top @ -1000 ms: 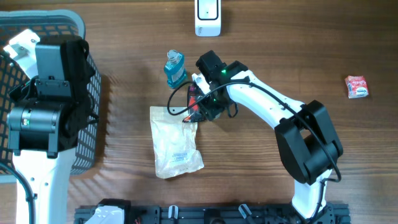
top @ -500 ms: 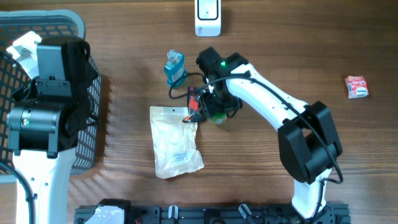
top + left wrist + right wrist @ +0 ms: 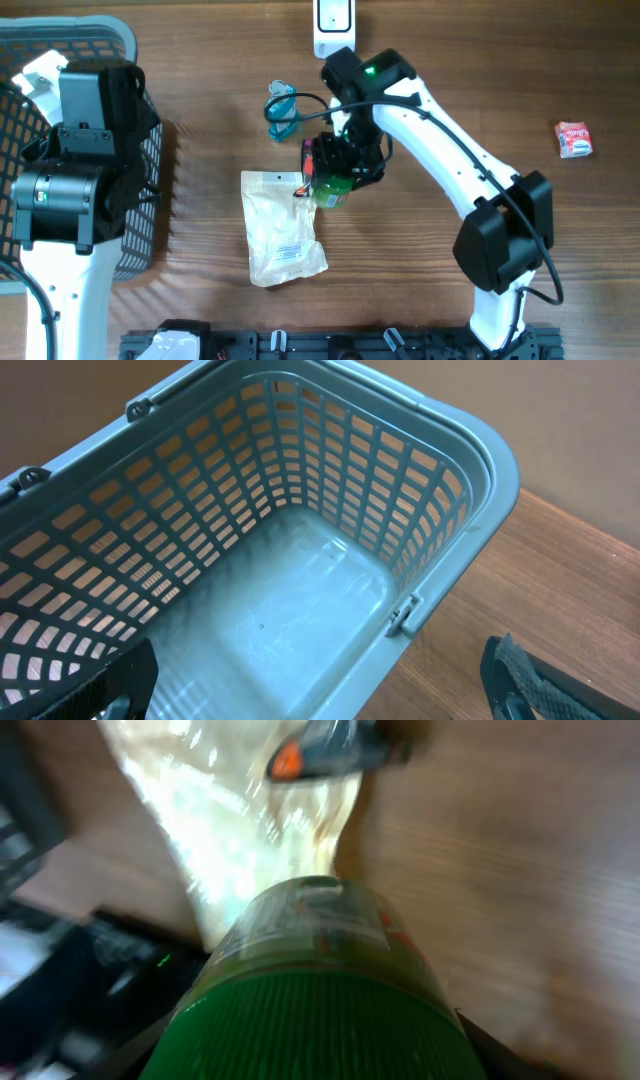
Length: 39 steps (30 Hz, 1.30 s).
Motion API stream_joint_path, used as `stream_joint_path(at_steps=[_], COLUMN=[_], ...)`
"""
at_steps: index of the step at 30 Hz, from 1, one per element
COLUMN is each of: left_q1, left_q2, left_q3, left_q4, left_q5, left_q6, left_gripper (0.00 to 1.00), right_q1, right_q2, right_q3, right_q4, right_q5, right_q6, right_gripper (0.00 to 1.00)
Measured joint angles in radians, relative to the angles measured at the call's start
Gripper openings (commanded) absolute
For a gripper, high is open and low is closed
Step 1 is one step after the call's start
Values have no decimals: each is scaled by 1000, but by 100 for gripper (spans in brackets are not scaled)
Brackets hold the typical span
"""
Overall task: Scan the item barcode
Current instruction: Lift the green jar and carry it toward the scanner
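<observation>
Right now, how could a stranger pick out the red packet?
On the wooden table, look to the right of the white right arm. The small red packet lies there alone, far from the blue bottle and clear pouch.

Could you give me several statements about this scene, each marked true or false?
1. The right gripper holds a green-lidded jar. True.
2. The pouch lies in the basket. False: it lies on the table, beside the jar.
3. The left gripper is open, over the basket. True.
4. The red packet touches the blue bottle. False: it lies alone, far off on the arm's other side.
5. The scanner stands at the table's far edge. True.
</observation>
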<state>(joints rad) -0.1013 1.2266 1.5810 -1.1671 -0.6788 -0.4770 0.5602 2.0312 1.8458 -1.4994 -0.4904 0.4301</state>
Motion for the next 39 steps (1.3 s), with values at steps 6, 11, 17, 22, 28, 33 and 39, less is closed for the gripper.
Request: stream_joint_path(at_steps=[6,11,17,22,28,33,39], left_q1=[0,0,0,0,0,0,0], left_q2=[0,0,0,0,0,0,0], left_q3=[0,0,0,0,0,0,0], left_q4=[0,0,0,0,0,0,-1], left_q5=[0,0,0,0,0,0,0], left_q6=[0,0,0,0,0,0,0], left_gripper=[100,100,100,100,100,100,100], right_q1=[-74,-135,-158,-158,-158,-158,-157], right_q2=[0,0,0,0,0,0,0], right_q3=[0,0,0,0,0,0,1], right_q4=[-93,-105,-105,-105,-105,-94,251], right_q5=[-177,-305,-368,-385,-385,-368,-122], right_q6=[8,12,15,15,15,13,0], right_gripper=[52,52,53,53,53,54,53])
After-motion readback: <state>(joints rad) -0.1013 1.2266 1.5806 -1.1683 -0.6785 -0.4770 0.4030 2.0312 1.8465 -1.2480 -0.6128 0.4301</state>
